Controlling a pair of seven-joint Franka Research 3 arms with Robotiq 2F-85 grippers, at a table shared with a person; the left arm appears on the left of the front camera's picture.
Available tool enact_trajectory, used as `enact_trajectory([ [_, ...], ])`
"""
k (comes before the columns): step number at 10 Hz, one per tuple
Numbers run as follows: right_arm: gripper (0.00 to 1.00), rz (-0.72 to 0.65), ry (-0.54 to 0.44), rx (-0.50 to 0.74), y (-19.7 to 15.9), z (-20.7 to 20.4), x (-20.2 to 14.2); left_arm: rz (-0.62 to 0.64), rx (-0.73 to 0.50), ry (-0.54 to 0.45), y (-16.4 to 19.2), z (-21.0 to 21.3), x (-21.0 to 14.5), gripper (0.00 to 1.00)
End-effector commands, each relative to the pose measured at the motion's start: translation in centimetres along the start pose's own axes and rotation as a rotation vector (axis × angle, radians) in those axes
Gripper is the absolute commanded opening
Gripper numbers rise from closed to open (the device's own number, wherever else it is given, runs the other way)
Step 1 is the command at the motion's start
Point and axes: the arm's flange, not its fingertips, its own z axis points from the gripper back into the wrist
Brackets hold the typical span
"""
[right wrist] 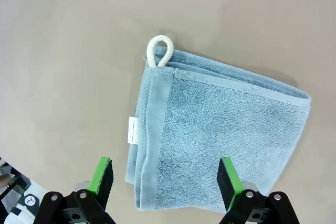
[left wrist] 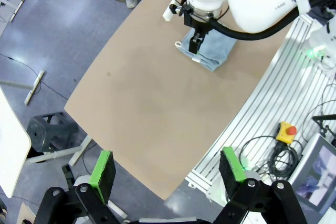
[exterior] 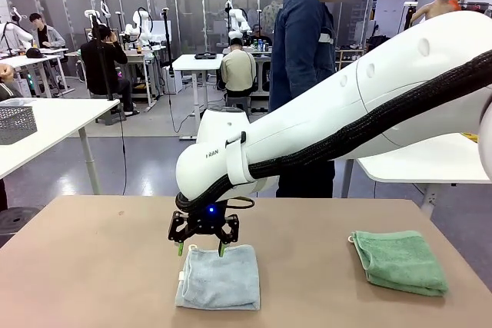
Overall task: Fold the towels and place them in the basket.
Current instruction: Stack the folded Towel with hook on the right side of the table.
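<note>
Right hand (exterior: 201, 249) spread wide over folded terry grey-blue towel (exterior: 219, 277), looped white cord (right wrist: 158, 51), mint towel (exterior: 400, 261) apart

We're seeing a lab: grey floor (exterior: 146, 170) beyond the tan table (exterior: 92, 266), white desks (exterior: 54, 124) farther behind it, glass partitions at back.
</note>
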Motion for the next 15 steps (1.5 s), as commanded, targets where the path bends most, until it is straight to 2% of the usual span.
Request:
enact_trajectory([
  [1, 1.0, 0.004, 0.002, -0.005, 0.0, -0.1, 0.0, -0.006, 0.022, 0.009, 0.0, -0.1, -0.3, 1.0],
  [3, 1.0, 0.0, 0.0, 0.0, 0.0, 0.0, 0.0, -0.006, 0.022, 0.009, 0.0, -0.1, -0.3, 1.0],
  [4, 1.0, -0.033, -0.061, 0.067, -1.1, 2.4, -2.1, -0.006, 0.022, 0.009, 0.0, -0.1, -0.3, 1.0],
  [6, 1.0, -0.118, -0.154, 0.142, -5.5, 4.5, -5.6, -0.006, 0.022, 0.009, 0.0, -0.1, -0.3, 1.0],
  [7, 1.0, -0.166, -0.184, 0.225, -8.4, 4.6, -7.2, -0.006, 0.022, 0.009, 0.0, -0.1, -0.3, 1.0],
  [9, 1.0, -0.223, -0.241, 0.345, -13.6, 3.6, -8.9, -0.006, 0.022, 0.009, 0.0, -0.1, -0.3, 1.0],
  [11, 1.0, -0.218, -0.295, 0.471, -17.7, 1.5, -8.6, -0.006, 0.022, 0.009, 0.0, -0.1, -0.3, 1.0],
  [13, 1.0, -0.206, -0.325, 0.527, -19.8, -0.7, -8.0, -0.006, 0.022, 0.009, 0.0, -0.1, -0.3, 1.0],
  [15, 1.0, -0.178, -0.291, 0.564, -20.5, -2.2, -7.4, -0.006, 0.022, 0.009, 0.0, -0.1, -0.3, 1.0],
])
